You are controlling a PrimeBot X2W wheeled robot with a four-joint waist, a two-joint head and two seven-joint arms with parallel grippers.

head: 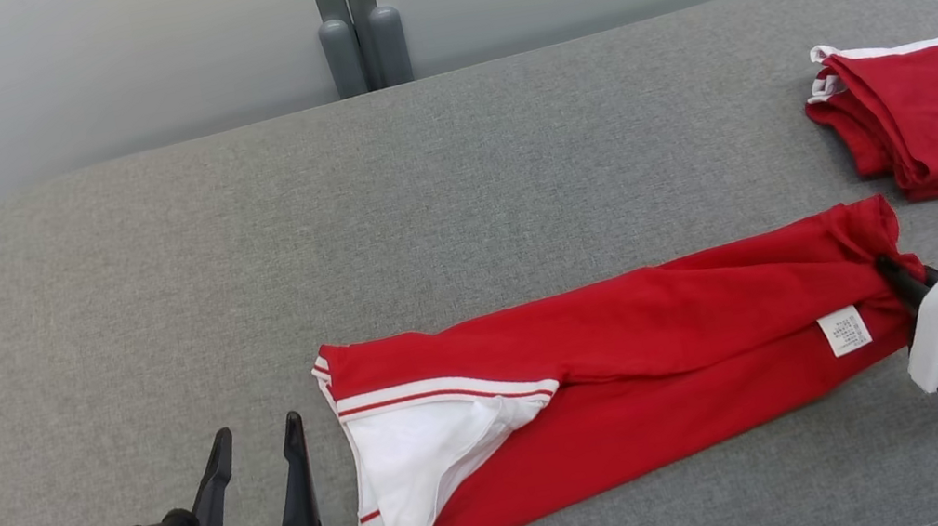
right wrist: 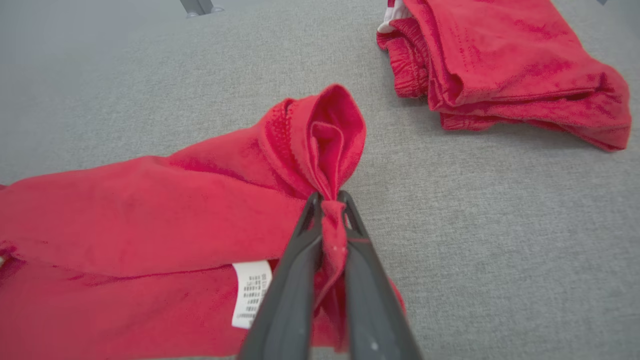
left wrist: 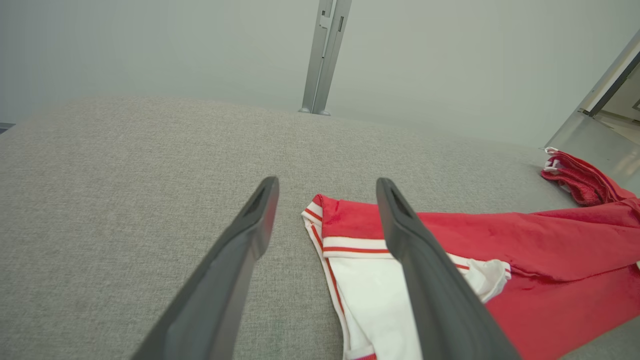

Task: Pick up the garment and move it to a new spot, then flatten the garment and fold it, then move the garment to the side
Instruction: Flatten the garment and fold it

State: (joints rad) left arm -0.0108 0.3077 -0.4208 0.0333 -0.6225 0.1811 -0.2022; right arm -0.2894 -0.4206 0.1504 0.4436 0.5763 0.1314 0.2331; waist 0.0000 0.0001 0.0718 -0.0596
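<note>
1. Pinching a bunched tuft at the garment's 3 o'clock end, the right end effector [right wrist: 327, 197] has its fingers drawn almost together on red cloth. The bite looks narrow, so any pull should be gentle.
2. The garment [head: 629, 322] lies long across the grey surface [head: 240, 243], running from about 7 o'clock to 3 o'clock in the head view. Its striped hem [head: 442, 389] and white lining [head: 415, 460] are turned out at the 7 o'clock end, and a care label [head: 845, 330] sits near the gripped end.
3. The left end effector [head: 257, 423] is spread wide and holds nothing. It sits just beside the striped hem, on the hem's 9 o'clock side.
4. The step in hand appears to be flattening. For a clean result, the left end effector should take the hem corner so both ends are held.
5. Tension should then run along the 9-to-3 line, kept low over the surface so the cloth slides flat rather than lifting and twisting.
6. The turned-out lining probably needs laying back before any fold, or the crease will trap it.
7. A second folded garment [head: 935, 114] rests at 2 o'clock, near the gripped end with bare grey between them. Pull away from it, not toward it.
</note>
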